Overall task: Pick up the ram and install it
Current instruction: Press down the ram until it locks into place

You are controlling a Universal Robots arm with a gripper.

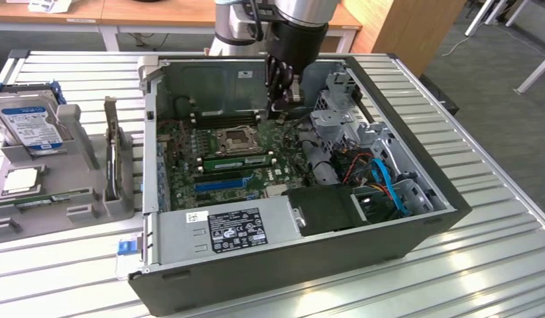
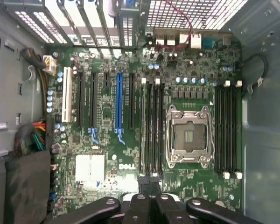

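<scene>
While the gripper (image 2: 149,179) hangs above the board (image 2: 107,158) with its two black fingers pressed together on nothing, the ram (image 2: 143,126), one thin green stick, stands seated in a memory slot beside the socket (image 2: 190,135). That single socket is a square steel frame, open, with gold contacts in its middle. Eight long black memory slots (image 2: 155,126) flank it, four on each side. The ram fills the slot farthest from the socket in its bank, and the other seven look bare. Beyond the ram, away from the socket, run one glossy blue slot (image 2: 118,102), several black ones and one white slot (image 2: 65,100), all long and narrow. The fingertips sit over the board's edge, in line with the slots next to the ram. One dark metal case (image 1: 343,258) holds the board, with one grey boxy power supply (image 1: 237,225) past the blue slot from the socket. Well apart from the socket, outside the case, one hard drive (image 1: 29,126) stands on the ribbed metal table (image 1: 484,265).
</scene>
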